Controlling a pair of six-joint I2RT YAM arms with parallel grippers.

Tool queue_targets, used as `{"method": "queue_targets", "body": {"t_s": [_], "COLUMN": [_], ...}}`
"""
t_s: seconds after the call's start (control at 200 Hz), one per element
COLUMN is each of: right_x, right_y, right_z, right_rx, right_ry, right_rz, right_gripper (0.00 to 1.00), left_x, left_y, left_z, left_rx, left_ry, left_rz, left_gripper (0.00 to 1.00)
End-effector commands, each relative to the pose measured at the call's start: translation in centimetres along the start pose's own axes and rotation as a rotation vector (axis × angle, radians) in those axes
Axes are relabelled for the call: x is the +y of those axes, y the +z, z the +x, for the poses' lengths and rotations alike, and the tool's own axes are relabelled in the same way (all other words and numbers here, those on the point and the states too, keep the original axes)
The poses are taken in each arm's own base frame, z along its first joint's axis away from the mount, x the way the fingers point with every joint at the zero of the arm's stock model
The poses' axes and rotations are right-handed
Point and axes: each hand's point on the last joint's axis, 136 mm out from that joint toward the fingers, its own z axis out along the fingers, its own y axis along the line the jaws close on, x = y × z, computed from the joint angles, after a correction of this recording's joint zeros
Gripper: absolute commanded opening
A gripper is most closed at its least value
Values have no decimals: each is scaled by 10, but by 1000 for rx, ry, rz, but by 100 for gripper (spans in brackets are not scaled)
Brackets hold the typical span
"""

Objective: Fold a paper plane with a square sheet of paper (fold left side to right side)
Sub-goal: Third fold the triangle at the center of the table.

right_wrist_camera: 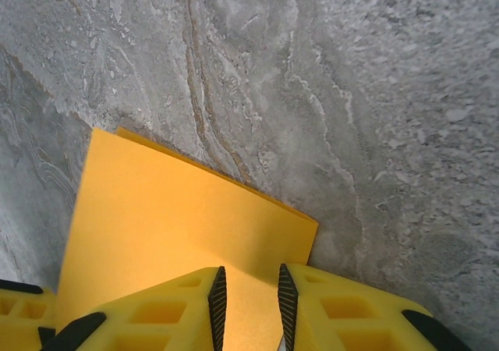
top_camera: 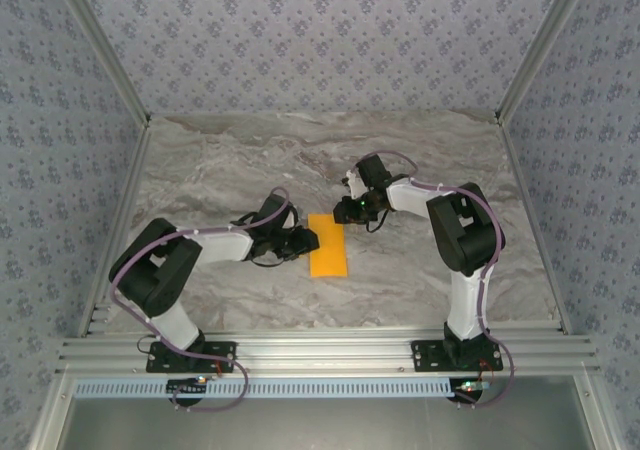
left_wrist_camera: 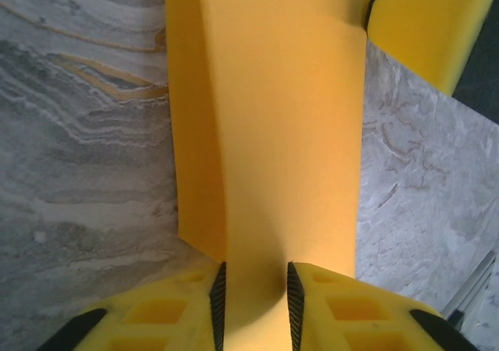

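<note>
1. Grey-veined marble tabletop (top_camera: 250,150), patterned walls round it.
2. Thin bright-orange square sheet of paper (top_camera: 328,247), folded to a tall rectangle, lies flat mid-table betw. both arms.
3. Left gripper (left_wrist_camera: 253,296) sits on its left edge, fingers narrowly apart w/ paper under the gap; prob. pinning it for creasing.
4. Right gripper (right_wrist_camera: 248,300) is at the far-right corner w/ the same narrow gap, no pinch seen; prob. steadying.

In the top view, the left arm (top_camera: 165,270) at lower left and the right arm (top_camera: 460,232) at right are built of bulky black joints and white links. Thin purple cables (top_camera: 385,155) are looped along them. Each is mounted on a black base plate (top_camera: 190,355). At the bottom of the wrist views, the left gripper (left_wrist_camera: 252,277) and the right gripper (right_wrist_camera: 248,285) are seen in yellow plastic with hollow cells, lined with black ribbed pads (left_wrist_camera: 219,300).
</note>
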Motion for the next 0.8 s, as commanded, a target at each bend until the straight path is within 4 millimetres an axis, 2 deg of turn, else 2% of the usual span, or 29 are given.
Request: {"method": "queue_targets", "body": {"t_s": [0.0, 0.07, 0.155, 0.17, 0.255, 0.38, 0.5, 0.585, 0.665, 0.794], "right_x": [-7, -2, 6, 2, 6, 15, 24, 32, 42, 56], "right_y": [4, -2, -16, -15, -34, -63, -84, -91, -91, -87], "right_z": [7, 0, -15, -7, -14, -7, 25, 56, 85, 113], "right_rx": [26, -5, -77, -66, -144, -242, -331, -364, -380, -436], "right_ry": [-13, -31, -73, -69, -123, -226, -352, -446, -538, -656], "right_rz": [30, 20, 15, 20, 40, 66, 92, 120, 139, 207], "right_gripper": [32, 35, 44, 45, 56, 62, 70, 77, 83, 90], "left_x": [-9, -10, -10, -10, -12, -16, -22, -23, -21, -19], "left_y": [-9, -10, -12, -12, -12, -13, -13, -13, -13, -13], "left_z": [0, 0, 0, 1, 2, 2, 1, 2, 3, 4], "left_rx": [-16, -20, -27, -27, -33, -37, -40, -37, -34, -32], "left_ry": [20, 16, 5, 4, -2, -18, -26, -27, -32, -39], "left_rz": [20, 20, 20, 18, 19, 33, 50, 52, 47, 43], "left_gripper": [18, 11, 7, 7, 7, 6, 5, 4, 4, 4]}}
